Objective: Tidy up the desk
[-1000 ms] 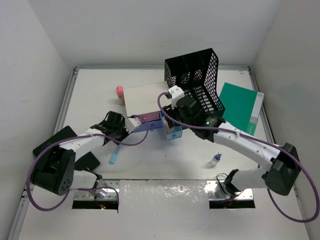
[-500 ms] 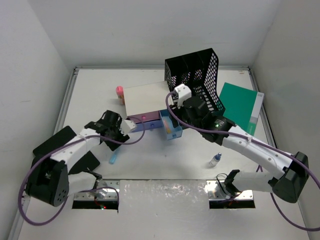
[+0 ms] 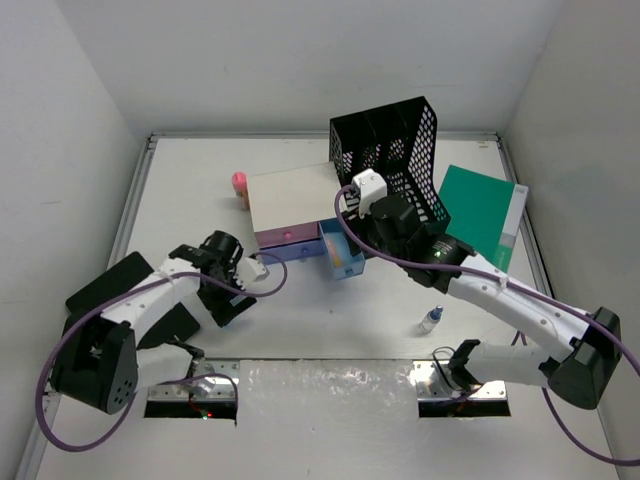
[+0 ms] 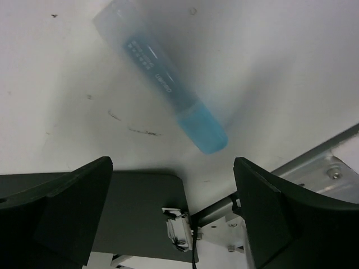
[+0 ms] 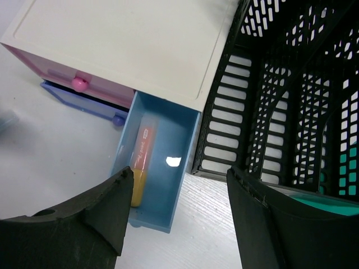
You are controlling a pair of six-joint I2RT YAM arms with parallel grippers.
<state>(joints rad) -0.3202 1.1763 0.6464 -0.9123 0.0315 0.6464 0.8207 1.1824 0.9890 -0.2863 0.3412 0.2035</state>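
At 8 o'clock on the white desk (image 3: 330, 320) the left tool (image 4: 171, 171) hangs spread and empty over a blue pen (image 4: 168, 89); a small bottle (image 3: 430, 320) lies at 5 o'clock. Farther, the right tool (image 5: 178, 174), also spread and empty, hovers above the open blue drawer (image 5: 168, 134) holding one orange pen (image 5: 140, 157). So the tidying seems partly done: the blue pen, the bottle and a pink thing (image 3: 240, 184) at 11 o'clock, perhaps a marker, lie out.

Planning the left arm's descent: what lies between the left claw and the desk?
A blue marker lies on the desk below the open left claw; the left wrist view shows it.
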